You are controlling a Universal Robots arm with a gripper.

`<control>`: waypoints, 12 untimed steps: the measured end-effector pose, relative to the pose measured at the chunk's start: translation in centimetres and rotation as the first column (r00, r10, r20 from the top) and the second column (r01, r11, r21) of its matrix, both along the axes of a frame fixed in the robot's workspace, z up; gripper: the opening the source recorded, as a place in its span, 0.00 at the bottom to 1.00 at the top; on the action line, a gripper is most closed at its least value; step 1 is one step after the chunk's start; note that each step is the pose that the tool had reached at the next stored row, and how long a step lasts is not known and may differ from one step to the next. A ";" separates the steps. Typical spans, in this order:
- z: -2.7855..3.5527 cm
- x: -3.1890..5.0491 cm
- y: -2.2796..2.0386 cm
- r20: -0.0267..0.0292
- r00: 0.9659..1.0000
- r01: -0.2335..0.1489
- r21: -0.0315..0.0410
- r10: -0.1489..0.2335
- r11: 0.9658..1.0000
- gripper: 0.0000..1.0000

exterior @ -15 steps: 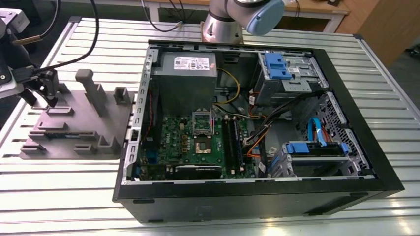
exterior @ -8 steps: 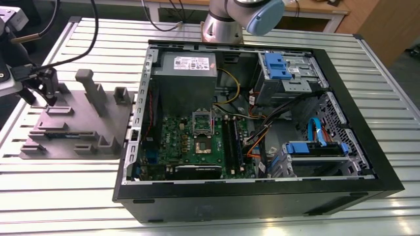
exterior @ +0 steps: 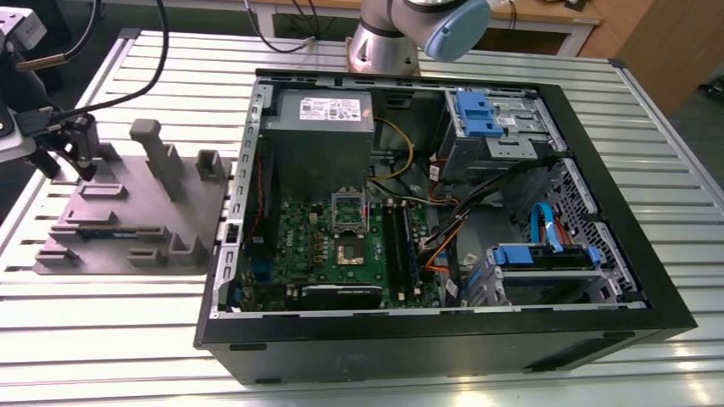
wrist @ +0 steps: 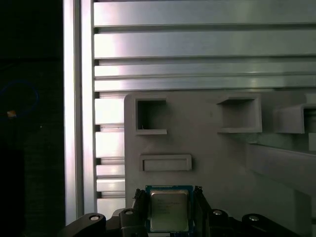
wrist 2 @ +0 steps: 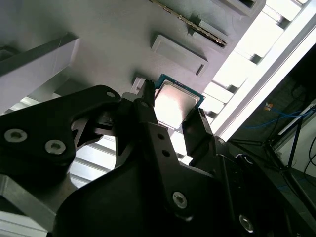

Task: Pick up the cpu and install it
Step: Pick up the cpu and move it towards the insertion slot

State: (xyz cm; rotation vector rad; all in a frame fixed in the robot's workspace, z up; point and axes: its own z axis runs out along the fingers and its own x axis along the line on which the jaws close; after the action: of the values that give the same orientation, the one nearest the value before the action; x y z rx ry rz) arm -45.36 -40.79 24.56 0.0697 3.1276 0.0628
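Nine o'clock of the black computer case (exterior: 430,335), our black claw (wrist: 169,193) clenches by its edges the silver-topped square cpu (wrist: 169,211), likely light, fragile.

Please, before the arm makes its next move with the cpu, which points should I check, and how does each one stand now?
1. The gripper is centred on the cpu: ok.
2. Firm hold on the cpu: cannot tell.
3. Metal top of the cpu faces up: ok.
4. The computer case is open on top: ok.
5. The socket on the motherboard is uncovered, with its bracket raised: ok.
6. The cables lie away from the socket: ok.
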 end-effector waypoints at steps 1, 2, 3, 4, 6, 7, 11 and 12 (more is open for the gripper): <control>0.04 0.00 0.00 0.000 1.000 0.000 0.000 0.000 1.000 0.47; 0.07 0.00 0.00 0.000 1.000 0.000 0.000 0.000 1.000 0.47; 0.12 0.00 0.00 0.000 1.000 0.000 0.000 0.000 1.000 0.47; 0.17 0.00 0.00 0.000 1.000 0.000 0.000 0.000 1.000 0.47; 0.26 0.00 0.00 0.000 1.000 0.000 0.000 0.000 1.000 0.47; 0.27 0.00 0.00 0.000 1.000 0.000 0.000 0.000 1.000 0.47; 0.36 0.00 0.00 0.000 1.000 0.000 0.000 0.000 1.000 0.47; 0.39 0.00 0.00 0.000 1.000 0.000 0.000 0.000 1.000 0.47</control>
State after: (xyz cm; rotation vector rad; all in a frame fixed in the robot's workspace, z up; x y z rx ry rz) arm -45.36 -40.79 24.95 0.0698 3.1275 0.0628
